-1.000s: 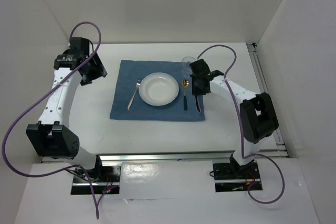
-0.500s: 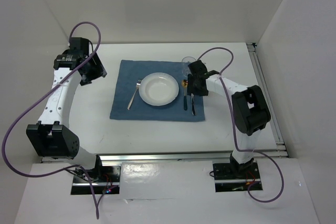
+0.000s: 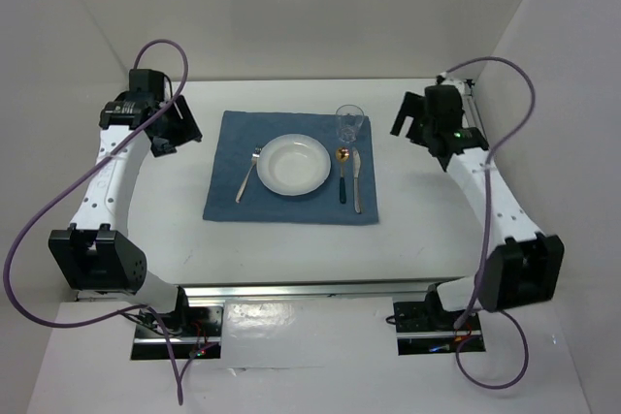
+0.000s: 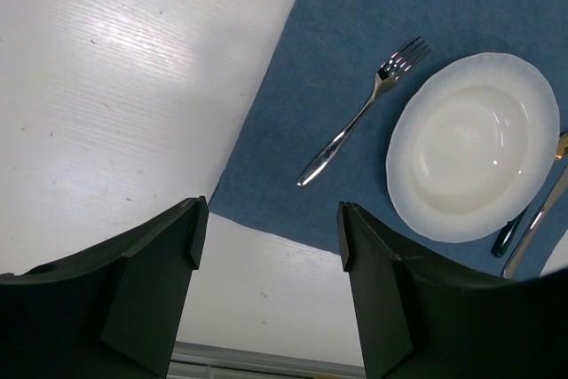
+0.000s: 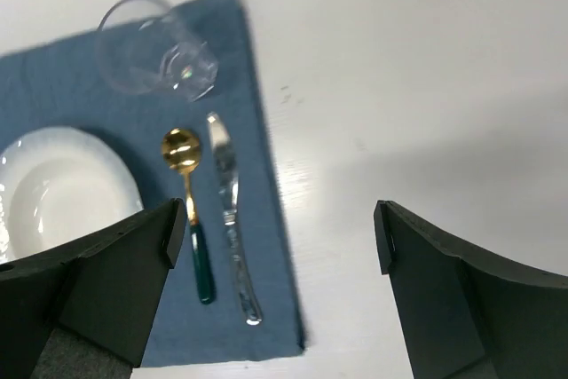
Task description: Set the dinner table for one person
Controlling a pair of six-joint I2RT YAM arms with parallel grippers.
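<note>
Evidently set: plate (image 3: 294,164), fork (image 3: 248,175), spoon (image 3: 343,174), knife (image 3: 356,181) and wine glass (image 3: 349,123) rest on the placemat (image 3: 228,196), centred toward the far edge of the dinner table (image 3: 417,230). Both the left gripper (image 4: 266,219) and right gripper (image 5: 277,224) hang empty, fingers apart. Risk: a low right-arm sweep could topple the glass.

A robotics lab cell is showing here: white walls (image 3: 291,16) are enclosing a white table (image 3: 291,249) on three sides, a left arm (image 3: 102,186) and a right arm (image 3: 490,206) are standing bolted at its near edge beside an aluminium rail (image 3: 310,290), and purple cables (image 3: 155,43) are looping from both.
</note>
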